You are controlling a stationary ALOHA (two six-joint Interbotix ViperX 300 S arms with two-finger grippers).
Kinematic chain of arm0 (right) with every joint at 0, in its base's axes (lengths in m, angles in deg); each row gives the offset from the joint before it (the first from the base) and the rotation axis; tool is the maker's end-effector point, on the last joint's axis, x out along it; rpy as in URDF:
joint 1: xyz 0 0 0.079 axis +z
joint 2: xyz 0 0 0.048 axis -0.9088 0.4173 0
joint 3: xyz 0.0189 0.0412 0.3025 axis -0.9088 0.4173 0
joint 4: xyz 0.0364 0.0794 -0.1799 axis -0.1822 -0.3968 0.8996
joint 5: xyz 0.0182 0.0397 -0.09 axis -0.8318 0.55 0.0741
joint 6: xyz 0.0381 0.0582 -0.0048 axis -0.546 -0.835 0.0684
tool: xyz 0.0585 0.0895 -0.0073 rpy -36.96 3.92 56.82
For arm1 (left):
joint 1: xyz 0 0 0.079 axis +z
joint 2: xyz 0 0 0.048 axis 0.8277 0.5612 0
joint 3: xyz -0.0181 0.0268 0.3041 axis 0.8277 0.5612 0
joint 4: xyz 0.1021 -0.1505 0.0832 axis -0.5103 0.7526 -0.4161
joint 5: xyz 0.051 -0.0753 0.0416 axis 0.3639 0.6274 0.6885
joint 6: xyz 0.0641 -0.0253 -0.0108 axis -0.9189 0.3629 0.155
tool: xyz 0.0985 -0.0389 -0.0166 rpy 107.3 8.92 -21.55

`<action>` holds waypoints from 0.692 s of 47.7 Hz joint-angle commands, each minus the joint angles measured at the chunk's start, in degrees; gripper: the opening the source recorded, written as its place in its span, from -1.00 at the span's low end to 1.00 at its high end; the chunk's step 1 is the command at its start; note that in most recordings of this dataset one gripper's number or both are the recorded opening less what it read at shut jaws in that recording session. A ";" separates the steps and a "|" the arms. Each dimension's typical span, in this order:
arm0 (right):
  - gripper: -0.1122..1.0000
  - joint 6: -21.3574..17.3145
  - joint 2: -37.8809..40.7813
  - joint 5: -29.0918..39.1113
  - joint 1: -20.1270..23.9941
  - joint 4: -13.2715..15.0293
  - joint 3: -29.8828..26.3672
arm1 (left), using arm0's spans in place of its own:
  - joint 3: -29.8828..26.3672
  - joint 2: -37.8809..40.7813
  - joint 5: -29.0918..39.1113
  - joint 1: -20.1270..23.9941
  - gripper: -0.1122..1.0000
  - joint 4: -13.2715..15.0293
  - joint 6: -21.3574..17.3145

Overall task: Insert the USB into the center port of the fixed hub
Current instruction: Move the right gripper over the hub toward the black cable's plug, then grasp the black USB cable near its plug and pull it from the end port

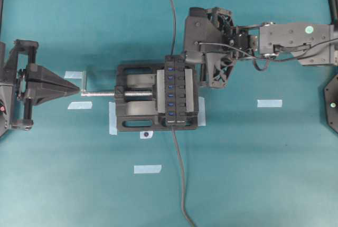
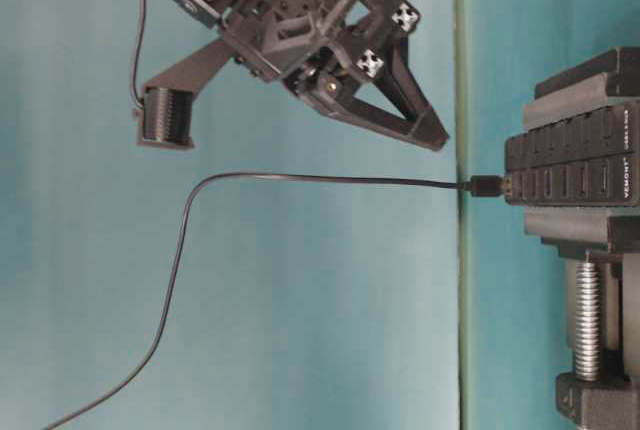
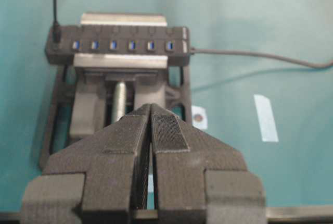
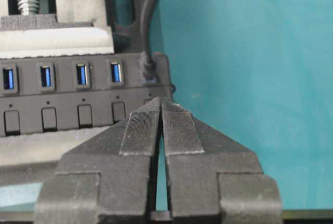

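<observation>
Closed, empty right tool (image 4: 161, 104) above the fixed hub (image 1: 177, 91); USB (image 4: 148, 70) sits in an end port. Next: regrasp, shift to the center port (image 1: 171, 91).

One fixed hub (image 1: 175, 91) lies at the centre of the overhead view. Its row has seven ports: six open blue ports (image 3: 132, 45) and one end port filled by the single USB plug (image 4: 148, 70).

There are two dark cables: one cable (image 1: 171, 10) runs off the top of the frame, and a second cable (image 1: 181, 174) runs off the bottom.

One vise (image 1: 132, 117) with one silver screw (image 1: 100, 94) sits left of centre.

There are two tools: the left tool (image 1: 75, 89) at the left edge and the right tool (image 4: 162, 104).

The table (image 1: 253, 174) carries seven pale tape pieces (image 1: 269, 103): four loose strips, two at the vise base, and one small patch bearing a dark dot.
</observation>
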 commanded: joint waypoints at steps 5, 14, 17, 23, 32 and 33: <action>-0.73 0.26 0.26 -0.62 -0.09 0.09 -1.85 | -0.62 0.18 -0.35 0.00 -0.80 0.00 0.09; -0.73 0.26 0.88 -0.62 -0.09 0.09 -2.20 | -0.53 0.09 -0.26 0.09 -0.80 0.00 0.09; -0.73 0.26 0.88 -0.62 -0.09 0.09 -2.29 | -0.53 0.00 -0.35 0.09 -0.80 -0.09 0.09; -0.73 0.26 1.05 -0.62 -0.09 0.09 -2.29 | -0.53 0.00 -0.26 0.00 -0.80 0.00 0.09; -0.67 0.09 1.41 -2.11 -0.09 0.09 -2.11 | -0.35 0.00 -0.26 0.09 -0.80 0.00 0.18; -0.65 0.09 1.41 -2.46 -0.09 0.09 -2.11 | -0.35 0.00 -0.35 0.09 -0.80 -0.09 0.18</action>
